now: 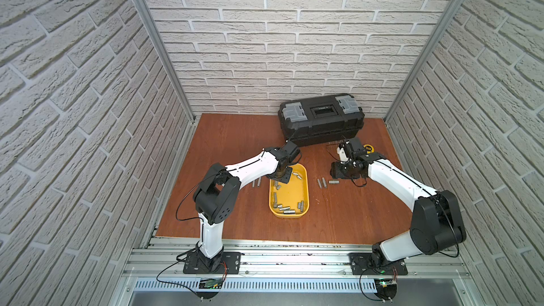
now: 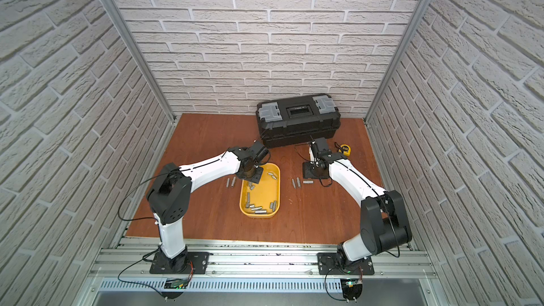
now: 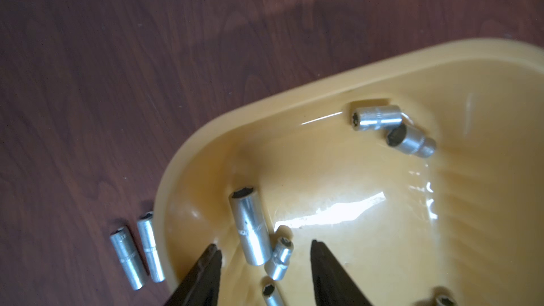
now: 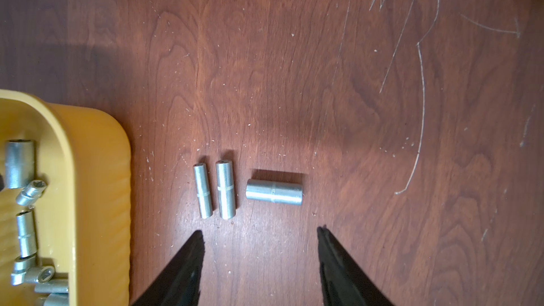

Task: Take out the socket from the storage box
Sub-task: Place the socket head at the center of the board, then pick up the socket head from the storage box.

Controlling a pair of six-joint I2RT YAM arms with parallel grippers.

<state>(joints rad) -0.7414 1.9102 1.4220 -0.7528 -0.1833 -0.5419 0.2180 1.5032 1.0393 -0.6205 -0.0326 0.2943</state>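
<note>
1. Faintly, stamped marks circle the long socket [image 3: 250, 228] at its knurled band, too blurred to read. The lid label of the black toolbox [image 1: 321, 125] and the print on the yellow tape measure [image 2: 344, 149] are too small.
2. Only the left wrist view shows the left gripper [image 3: 265, 247] half spread, holding nothing. That socket lies untouched between its tips, inside the storage box [image 3: 294, 95] at its far left corner.
3. Only the right wrist view shows the right gripper [image 4: 260, 232] half spread, empty, above the table [image 4: 353, 83], with three sockets [image 4: 226, 189] just ahead, beside the box.
4. Both top views show the box mid-table between the arms, two more sockets [image 1: 256, 183] outside on its left.
</note>
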